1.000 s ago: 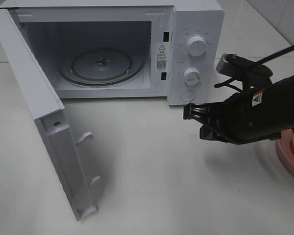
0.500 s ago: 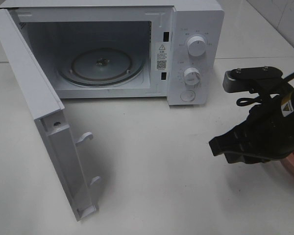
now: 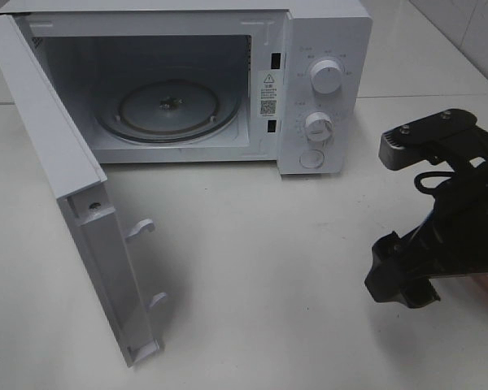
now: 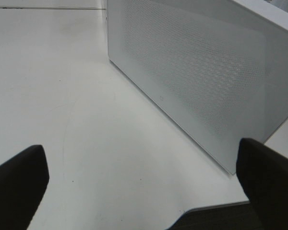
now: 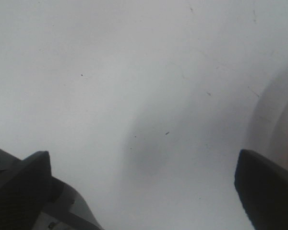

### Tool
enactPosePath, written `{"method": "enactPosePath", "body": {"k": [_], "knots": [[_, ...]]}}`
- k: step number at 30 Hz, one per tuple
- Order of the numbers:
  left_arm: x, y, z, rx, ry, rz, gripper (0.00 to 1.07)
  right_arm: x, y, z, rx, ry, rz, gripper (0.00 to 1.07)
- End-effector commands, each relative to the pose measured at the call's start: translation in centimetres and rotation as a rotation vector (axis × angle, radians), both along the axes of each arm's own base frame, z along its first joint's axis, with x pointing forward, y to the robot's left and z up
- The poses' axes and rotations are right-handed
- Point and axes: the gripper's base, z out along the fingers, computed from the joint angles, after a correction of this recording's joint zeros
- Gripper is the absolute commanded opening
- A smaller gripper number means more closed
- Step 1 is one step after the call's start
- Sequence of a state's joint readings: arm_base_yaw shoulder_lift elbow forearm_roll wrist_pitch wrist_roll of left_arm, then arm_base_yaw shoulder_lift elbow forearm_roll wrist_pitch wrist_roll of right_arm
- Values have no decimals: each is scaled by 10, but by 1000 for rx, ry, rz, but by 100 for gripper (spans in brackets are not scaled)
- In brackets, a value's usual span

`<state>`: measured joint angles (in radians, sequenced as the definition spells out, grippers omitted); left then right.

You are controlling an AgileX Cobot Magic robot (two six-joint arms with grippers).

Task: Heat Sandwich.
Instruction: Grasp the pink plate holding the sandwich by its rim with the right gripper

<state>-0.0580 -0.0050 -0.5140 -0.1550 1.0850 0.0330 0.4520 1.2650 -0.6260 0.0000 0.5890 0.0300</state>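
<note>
As my right gripper [image 5: 141, 165] has swung from the microwave [image 3: 325, 49] down toward the right table [image 3: 252, 268] edge, its jaws now stand wide apart and empty. I judge it prepares to take the sandwich, which is hidden under the arm. Also my left gripper [image 4: 141, 158] is spread. The table is white and smooth, with a tiled wall [image 3: 472, 24] behind.

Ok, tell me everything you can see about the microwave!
The microwave is a white box standing on the pale table. Its door is swung wide open to the left, with two hook latches on its edge. Inside lies a round glass turntable with nothing on it. The right panel has two round knobs, one above the other, and a round button below. Only the table is seen touching it.
</note>
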Motion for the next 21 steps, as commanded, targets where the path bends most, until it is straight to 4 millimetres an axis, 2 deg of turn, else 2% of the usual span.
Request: {"method": "enactPosePath", "body": {"k": [1, 12, 13, 21], "knots": [[-3, 0, 1, -3, -36, -6, 100, 3, -12, 1, -15, 3, -41, 98], [-3, 0, 1, -3, -36, -6, 100, 12, -49, 0, -55, 19, -195, 96], [-3, 0, 1, -3, -36, -6, 100, 14, -56, -2, -58, 26, -228, 96], [-3, 0, 1, -3, -36, -6, 100, 24, -70, -17, -68, 73, -303, 94]]}}
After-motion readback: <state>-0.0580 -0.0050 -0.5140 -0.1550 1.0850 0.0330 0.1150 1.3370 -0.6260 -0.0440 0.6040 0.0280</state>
